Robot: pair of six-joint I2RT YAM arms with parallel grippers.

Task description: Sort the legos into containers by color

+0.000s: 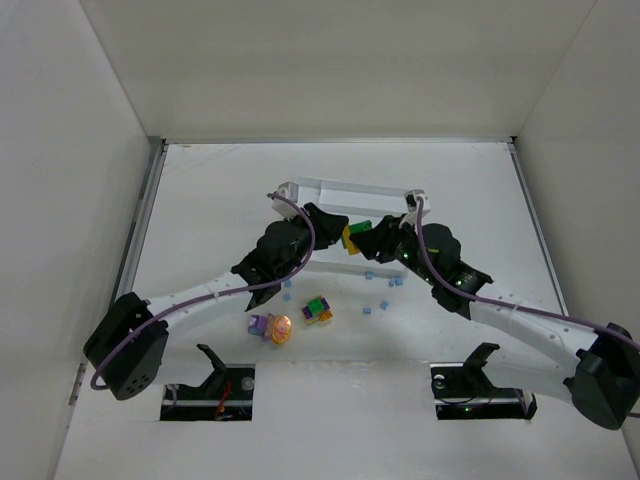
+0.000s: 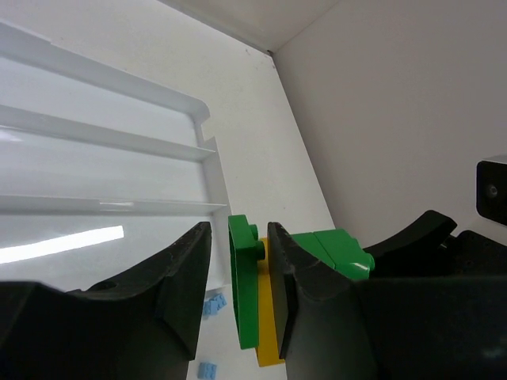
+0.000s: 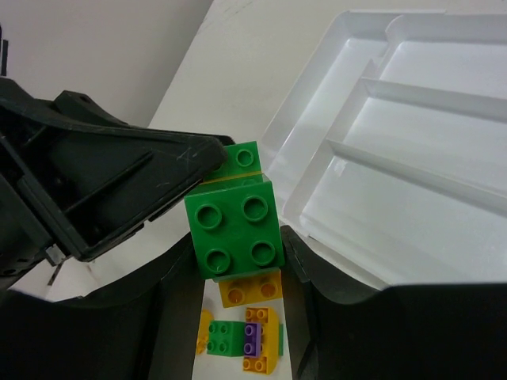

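A small stack of legos hangs between both grippers above the white tray (image 1: 335, 189): a green square brick (image 3: 234, 227) on a yellow piece (image 3: 247, 290). My right gripper (image 3: 238, 247) is shut on the green brick's sides. My left gripper (image 2: 238, 231) straddles a thin green plate (image 2: 243, 285) at the stack's other end, with a yellow plate (image 2: 270, 332) behind it. One finger rests against the plate's studs; a gap shows at the other finger (image 2: 184, 277). In the top view the stack (image 1: 352, 238) sits between the two grippers. The tray's compartments (image 3: 428, 150) look empty where they show.
On the table in front of the arms lie a purple-and-orange round piece (image 1: 270, 327) and a green, purple and yellow cluster (image 1: 318, 310). Several tiny light blue bricks (image 1: 368, 310) are scattered nearby, two below my left fingers (image 2: 212, 305). The cluster (image 3: 244, 340) also shows under my right gripper.
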